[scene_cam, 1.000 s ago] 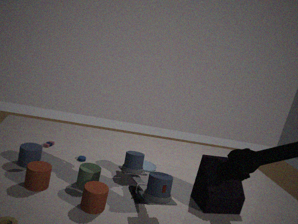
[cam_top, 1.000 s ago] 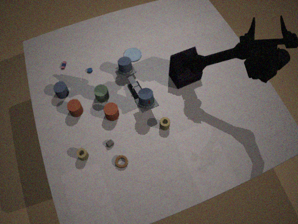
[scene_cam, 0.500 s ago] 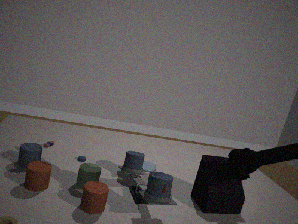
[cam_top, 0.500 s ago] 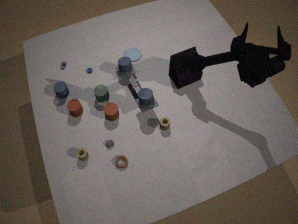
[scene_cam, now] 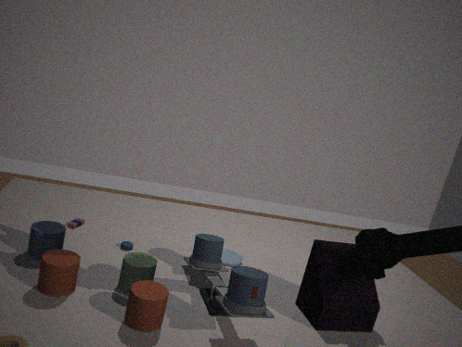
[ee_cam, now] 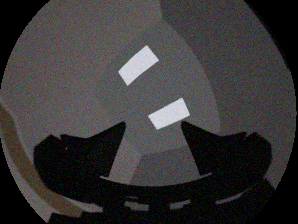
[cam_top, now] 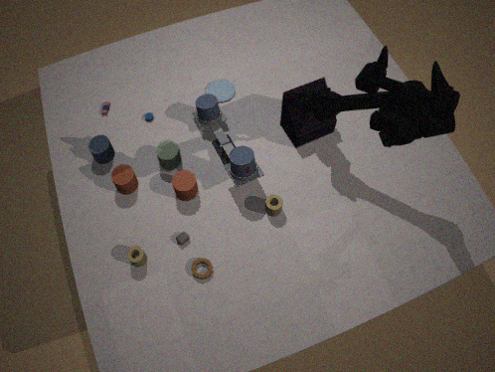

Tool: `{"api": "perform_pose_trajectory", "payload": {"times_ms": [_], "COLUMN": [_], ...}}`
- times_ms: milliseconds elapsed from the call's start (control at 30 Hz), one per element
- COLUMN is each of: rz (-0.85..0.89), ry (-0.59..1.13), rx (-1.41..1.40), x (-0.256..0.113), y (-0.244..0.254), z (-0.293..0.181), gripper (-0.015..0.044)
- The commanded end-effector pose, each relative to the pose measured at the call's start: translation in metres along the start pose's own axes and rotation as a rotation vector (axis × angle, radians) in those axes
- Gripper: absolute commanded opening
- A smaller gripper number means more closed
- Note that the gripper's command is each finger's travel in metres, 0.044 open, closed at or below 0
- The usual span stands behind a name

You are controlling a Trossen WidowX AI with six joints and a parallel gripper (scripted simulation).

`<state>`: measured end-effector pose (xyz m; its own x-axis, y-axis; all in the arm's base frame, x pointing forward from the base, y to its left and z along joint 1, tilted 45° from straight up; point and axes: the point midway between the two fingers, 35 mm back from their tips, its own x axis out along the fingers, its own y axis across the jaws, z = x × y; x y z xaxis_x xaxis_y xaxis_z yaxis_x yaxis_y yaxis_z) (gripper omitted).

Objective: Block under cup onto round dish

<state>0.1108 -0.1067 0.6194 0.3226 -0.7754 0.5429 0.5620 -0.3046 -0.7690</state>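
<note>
Two blue-grey cups stand on the ends of the small balance [cam_top: 222, 136] [scene_cam: 215, 278]. The near cup [cam_top: 242, 162] [scene_cam: 248, 287] has a small red mark on its side. The far cup [cam_top: 207, 107] [scene_cam: 208, 250] stands beside the pale blue round dish [cam_top: 223, 90] [scene_cam: 233, 257], which shows no block on it. The block is not seen; I cannot tell which end of the balance is lower. My gripper [cam_top: 411, 56] [ee_cam: 153, 124] is open and empty, raised high at the right, away from both cups, with its fingers pointing away from the table.
Orange cylinders [cam_top: 185, 185] [cam_top: 124, 179], a green cylinder [cam_top: 169, 154] and a dark blue one [cam_top: 101, 149] stand left of the balance. A yellow tube [cam_top: 274, 205] stands near the near cup. Another tube [cam_top: 136, 256], an orange ring [cam_top: 202, 269] and a grey piece [cam_top: 183, 238] lie in front.
</note>
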Motion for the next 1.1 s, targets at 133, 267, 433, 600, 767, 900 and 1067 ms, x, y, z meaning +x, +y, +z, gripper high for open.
{"api": "perform_pose_trajectory", "payload": {"times_ms": [133,267,433,600,767,900,1067], "rz": [-0.006,-0.003,0.015,0.047,0.090,0.133,0.194], "ry": [-0.070,-0.106,-0.167,-0.232,-0.296,-0.346,-0.403], "rx": [-0.092,-0.130,-0.192,-0.255,-0.312,-0.354,-0.398], "x": [0.003,0.005,0.007,0.008,0.009,0.008,0.007], "y": [0.024,0.037,0.059,0.086,0.115,0.140,0.171], "z": [0.026,0.038,0.055,0.070,0.083,0.091,0.097], "gripper": [0.0440,0.0440,0.0440,0.0440,0.0440,0.0440,0.0440]}}
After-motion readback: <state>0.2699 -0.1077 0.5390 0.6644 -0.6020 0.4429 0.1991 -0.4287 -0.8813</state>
